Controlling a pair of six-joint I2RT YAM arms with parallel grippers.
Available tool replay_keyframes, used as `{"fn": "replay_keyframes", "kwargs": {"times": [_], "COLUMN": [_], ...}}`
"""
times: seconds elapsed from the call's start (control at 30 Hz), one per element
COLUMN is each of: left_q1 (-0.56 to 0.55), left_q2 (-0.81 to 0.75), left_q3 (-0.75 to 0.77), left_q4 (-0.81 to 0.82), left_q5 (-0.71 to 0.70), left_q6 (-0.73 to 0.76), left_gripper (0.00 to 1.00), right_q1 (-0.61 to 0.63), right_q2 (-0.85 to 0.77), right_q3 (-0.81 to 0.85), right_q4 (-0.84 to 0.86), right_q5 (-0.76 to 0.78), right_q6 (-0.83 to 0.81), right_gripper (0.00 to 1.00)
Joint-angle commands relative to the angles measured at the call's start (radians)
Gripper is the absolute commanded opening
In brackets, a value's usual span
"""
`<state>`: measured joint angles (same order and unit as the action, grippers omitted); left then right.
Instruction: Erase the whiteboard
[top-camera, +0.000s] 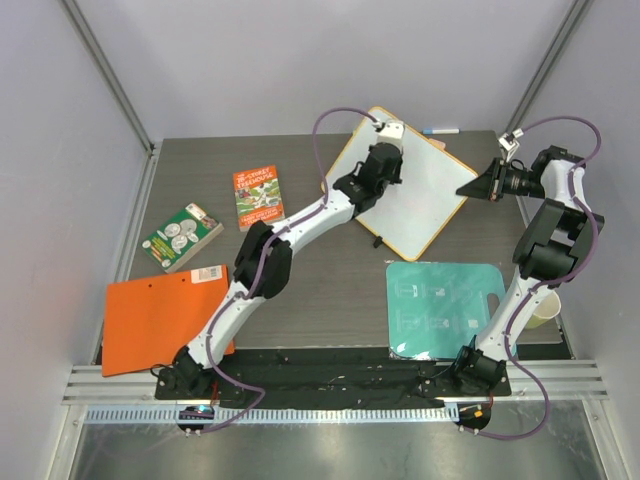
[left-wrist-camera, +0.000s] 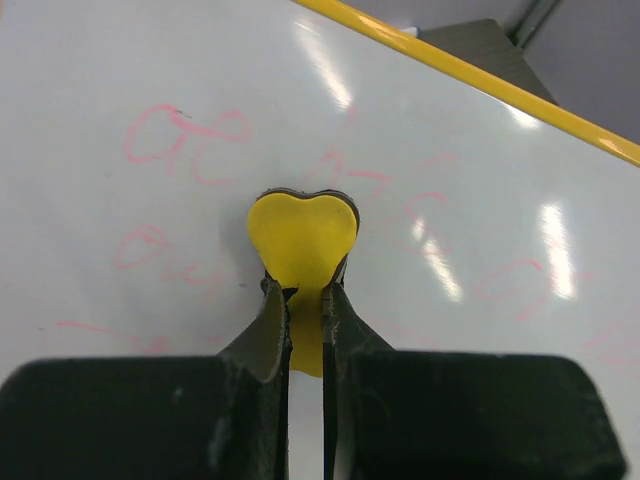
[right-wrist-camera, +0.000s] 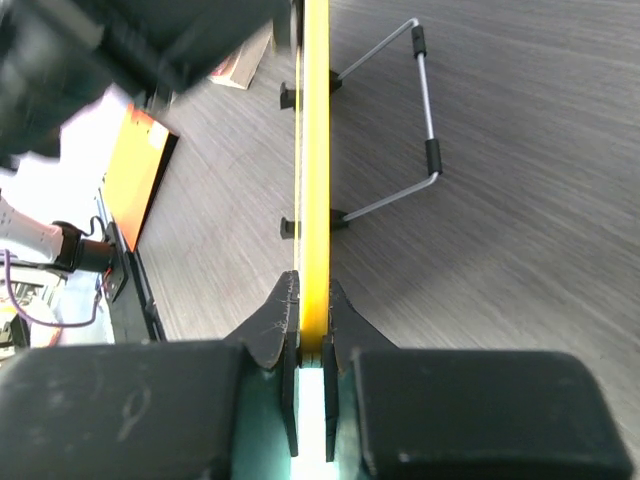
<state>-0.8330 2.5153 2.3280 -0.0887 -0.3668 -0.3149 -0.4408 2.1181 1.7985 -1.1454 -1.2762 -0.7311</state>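
Observation:
The whiteboard (top-camera: 420, 195), white with an orange-yellow rim, stands tilted at the back right of the table. Faint pink scribbles (left-wrist-camera: 190, 130) cover its face in the left wrist view. My left gripper (left-wrist-camera: 306, 295) is shut on a yellow heart-shaped eraser (left-wrist-camera: 302, 235), which is pressed against the board's face. From above, that gripper (top-camera: 386, 158) sits over the board's upper left part. My right gripper (right-wrist-camera: 313, 300) is shut on the board's yellow rim (right-wrist-camera: 315, 150), seen edge-on; from above, the right gripper (top-camera: 472, 188) is at the board's right edge.
A teal mat (top-camera: 445, 308) lies in front of the board. An orange folder (top-camera: 160, 318) and two books (top-camera: 258, 196) (top-camera: 182, 236) lie to the left. A marker (top-camera: 440, 131) rests behind the board, and a paper cup (top-camera: 543, 308) stands at the right. The board's wire stand (right-wrist-camera: 425, 150) rests on the table.

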Motion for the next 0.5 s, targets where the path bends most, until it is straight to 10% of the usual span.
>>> {"fn": "replay_keyframes", "kwargs": {"times": [0.0, 0.47], "left_q1": [0.09, 0.143], "left_q2": [0.057, -0.125], "left_q3": [-0.001, -0.332], "left_q4": [-0.065, 0.059], "left_q5": [-0.049, 0.058], "left_q6": [0.023, 0.03], "left_gripper": [0.0, 0.0], "right_q1": [0.042, 0.042], "right_q2": [-0.03, 0.009], "right_q3": [0.044, 0.151], "right_q4": [-0.053, -0.2], "right_q5": [0.213, 0.236], "right_q6": [-0.28, -0.389], "right_gripper": [0.01, 0.01]}}
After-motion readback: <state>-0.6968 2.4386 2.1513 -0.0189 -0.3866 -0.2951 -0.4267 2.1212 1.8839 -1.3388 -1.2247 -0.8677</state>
